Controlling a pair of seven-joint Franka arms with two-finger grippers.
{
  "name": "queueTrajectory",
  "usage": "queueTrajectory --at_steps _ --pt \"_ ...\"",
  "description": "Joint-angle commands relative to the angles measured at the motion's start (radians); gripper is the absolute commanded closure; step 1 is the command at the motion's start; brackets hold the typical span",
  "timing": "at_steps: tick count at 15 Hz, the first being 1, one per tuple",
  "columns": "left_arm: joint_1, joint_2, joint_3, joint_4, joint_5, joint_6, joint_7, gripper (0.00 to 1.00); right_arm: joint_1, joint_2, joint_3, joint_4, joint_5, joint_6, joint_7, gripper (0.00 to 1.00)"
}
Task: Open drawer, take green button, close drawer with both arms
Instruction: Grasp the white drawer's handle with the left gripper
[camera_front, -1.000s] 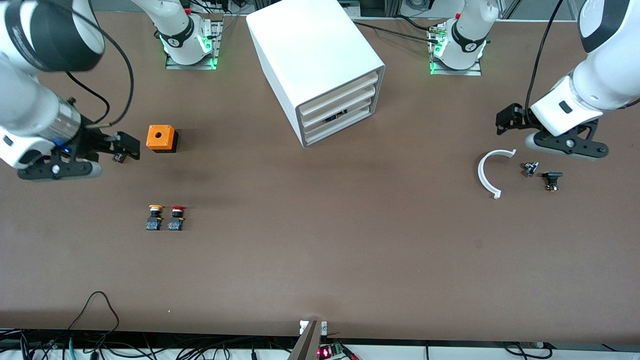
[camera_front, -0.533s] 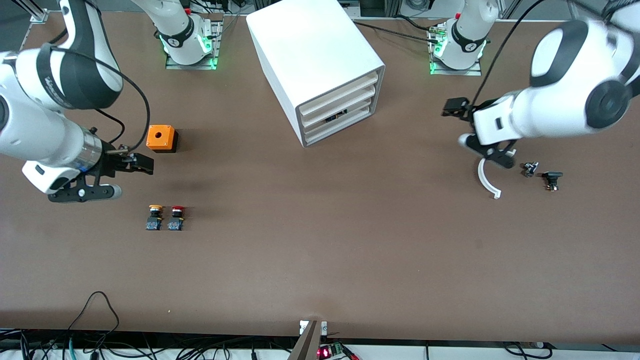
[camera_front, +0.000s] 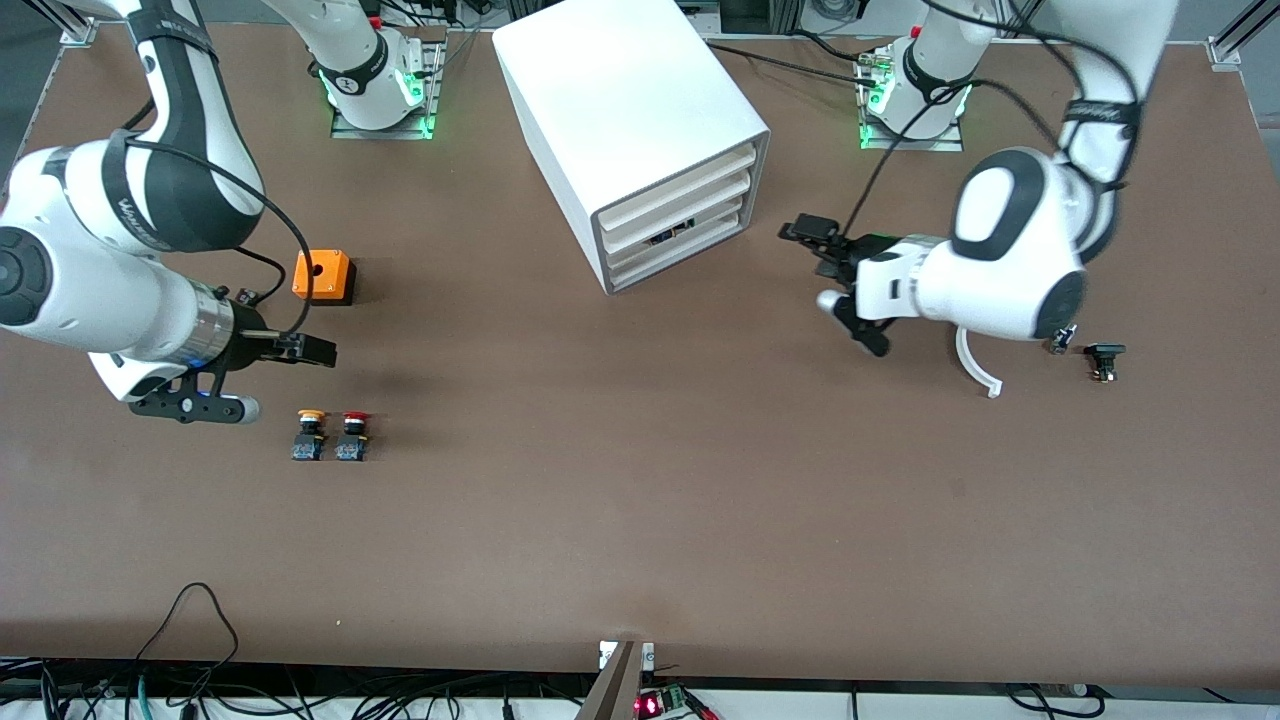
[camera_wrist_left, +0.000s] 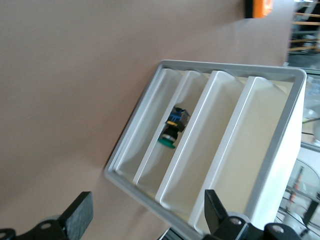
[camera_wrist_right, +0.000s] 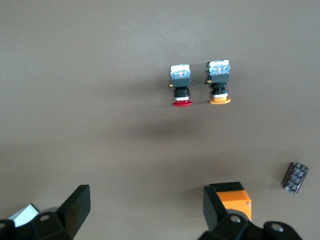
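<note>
Brown table (camera_front: 640, 520), cables along the edge nearest the front cam, arm bases at the top.

Front view: white cabinet (camera_front: 625, 120) sits mid-table between the bases, drawer fronts angled toward the left arm's end. The drawer (camera_front: 678, 232) w/ something dark in it isn't pulled out yet, so opening looks like the step in hand. Left gripper (camera_front: 835, 285) hangs over the table just in front of the drawer fronts, fingers spread, prob. lining up to catch a drawer front. Right gripper (camera_front: 300, 350) is over the table betw. the orange box (camera_front: 322, 277) and the yellow-capped button (camera_front: 310, 435) and red-capped button (camera_front: 351, 436), which stand side by side nearer the cam. White curved piece (camera_front: 975, 355) and small black parts (camera_front: 1103, 360) lie at the left arm's end.

Left wrist view: looks straight at the stacked drawers; the button (camera_wrist_left: 172, 134), green cap, lies on its side inside one drawer, visible over its low front. Fingertips (camera_wrist_left: 77, 217) wide apart, nothing betw. them.

Right wrist view: fingertips (camera_wrist_right: 75, 205) apart too, empty; red and yellow buttons, orange box and a small dark part (camera_wrist_right: 295, 177) on the table below. Prob. waiting its turn.
</note>
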Motion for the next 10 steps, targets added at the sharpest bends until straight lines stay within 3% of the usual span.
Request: queueTrajectory --at_steps 1,4,7,10 --pt "0.01 0.074 0.001 -0.042 -0.098 0.037 0.175 0.05 0.049 0.022 0.0 0.023 0.002 0.002 0.098 0.0" --pt "0.01 0.145 0.001 -0.068 -0.15 0.043 0.281 0.1 0.073 0.039 0.0 0.042 0.002 0.002 0.176 0.0" --pt "0.009 0.159 0.001 -0.154 -0.276 0.058 0.376 0.13 0.111 0.073 0.0 0.098 -0.001 -0.007 0.274 0.0" --pt "0.007 0.222 -0.002 -0.179 -0.29 0.065 0.489 0.26 0.136 0.087 -0.002 0.12 -0.001 -0.008 0.344 0.0"
